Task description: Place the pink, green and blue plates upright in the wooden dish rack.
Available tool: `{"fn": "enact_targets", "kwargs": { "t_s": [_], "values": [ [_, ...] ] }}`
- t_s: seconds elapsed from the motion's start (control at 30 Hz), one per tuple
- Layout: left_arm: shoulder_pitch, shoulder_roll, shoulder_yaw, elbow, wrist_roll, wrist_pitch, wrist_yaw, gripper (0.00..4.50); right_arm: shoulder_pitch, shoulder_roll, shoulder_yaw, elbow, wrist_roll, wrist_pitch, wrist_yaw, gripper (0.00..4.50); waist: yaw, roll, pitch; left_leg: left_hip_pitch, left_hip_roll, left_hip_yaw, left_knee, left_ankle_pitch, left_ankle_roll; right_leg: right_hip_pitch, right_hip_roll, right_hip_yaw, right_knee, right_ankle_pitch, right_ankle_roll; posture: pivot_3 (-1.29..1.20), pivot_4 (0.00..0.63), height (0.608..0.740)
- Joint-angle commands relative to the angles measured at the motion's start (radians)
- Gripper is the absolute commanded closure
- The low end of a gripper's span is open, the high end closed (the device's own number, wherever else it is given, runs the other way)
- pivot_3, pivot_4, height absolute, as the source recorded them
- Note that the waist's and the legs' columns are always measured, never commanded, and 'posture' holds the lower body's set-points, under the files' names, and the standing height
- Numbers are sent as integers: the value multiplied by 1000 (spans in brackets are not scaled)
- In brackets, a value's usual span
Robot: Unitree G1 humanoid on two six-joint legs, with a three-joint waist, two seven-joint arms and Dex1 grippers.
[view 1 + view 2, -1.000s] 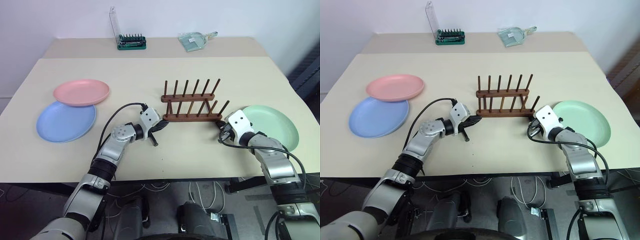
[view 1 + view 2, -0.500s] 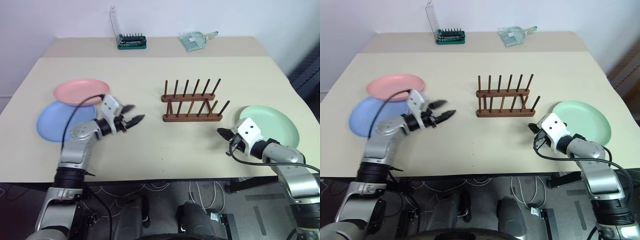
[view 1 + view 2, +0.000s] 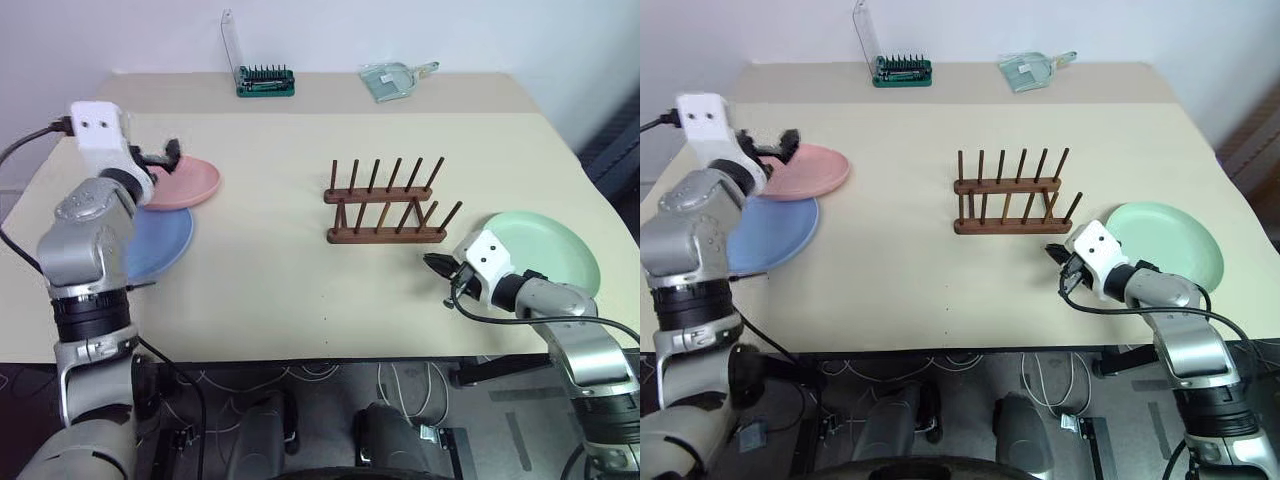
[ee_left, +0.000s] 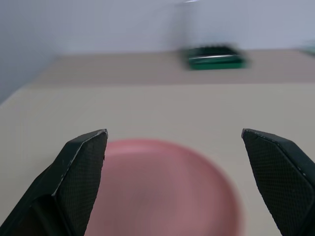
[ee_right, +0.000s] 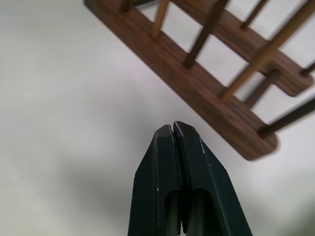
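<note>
The pink plate (image 3: 190,182) lies flat at the table's left, overlapping the far edge of the blue plate (image 3: 162,240). My left gripper (image 3: 165,154) is raised above the pink plate's left edge and points level across it; in the left wrist view its fingers (image 4: 83,162) stand wide open and empty, with the pink plate (image 4: 167,191) below them. The wooden dish rack (image 3: 385,205) stands empty mid-table. The green plate (image 3: 545,250) lies flat at the right. My right gripper (image 3: 433,264) is shut and empty, just short of the rack's near right corner (image 5: 197,73).
A green bit case (image 3: 264,82) with an upright clear lid and a pale green dustpan (image 3: 392,80) sit on the far part of the table. Open tabletop lies between the plates and the rack.
My left arm swung from the rack's near left corner up and left to the pink plate, and its gripper opened. My right gripper drew back a little from the rack, still shut.
</note>
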Motion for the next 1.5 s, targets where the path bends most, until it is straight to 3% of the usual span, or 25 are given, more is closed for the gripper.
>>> {"fn": "enact_targets", "kwargs": {
  "t_s": [0.03,0.23,0.37,0.5,0.73,0.83,1.07,1.37,1.5],
  "values": [
    [-51,19,71,19,31,109,114,26,-22,9,2,7,-3,-27,3,4500,-1,0,0,0,0,0,0,0,0,0,0,0,0,0,0,0,150,732],
    [-96,11,111,62,20,250,159,26,-30,15,8,1,10,-31,15,4500,0,-2,1,0,0,0,0,0,-1,0,0,0,0,0,1,0,150,732],
    [-124,-8,127,114,26,308,191,26,22,-3,-15,-128,144,36,112,4500,3,-4,2,0,0,0,0,0,-1,0,0,0,0,0,1,0,150,732],
    [-153,-30,192,180,22,300,239,26,53,-14,-20,-252,232,101,146,4500,-1,-5,2,0,0,0,0,0,-1,0,0,0,0,0,1,0,150,732],
    [-184,-45,206,278,11,223,254,26,43,8,10,-263,204,99,103,4500,1,-7,2,0,0,0,0,1,-2,-1,0,0,1,0,0,0,150,732],
    [-185,-44,201,297,9,200,256,769,51,8,12,-268,202,97,98,4500,2,-7,2,0,0,0,0,1,-2,-1,0,0,1,0,0,0,150,732],
    [-180,-55,202,284,7,189,274,4359,48,8,15,-266,200,95,90,4500,1,-8,2,0,0,0,0,1,-2,-1,0,0,1,0,0,0,150,732],
    [-174,-70,215,256,-21,187,279,4439,22,1,16,-264,197,95,92,4500,1,-8,2,0,0,0,0,1,-2,-1,0,0,1,0,0,0,150,732],
    [-180,-99,244,186,-80,55,238,4439,-10,3,23,-277,184,93,84,4500,1,-9,3,0,0,0,0,1,-2,-1,0,0,1,0,0,0,150,732]
  ]
}}
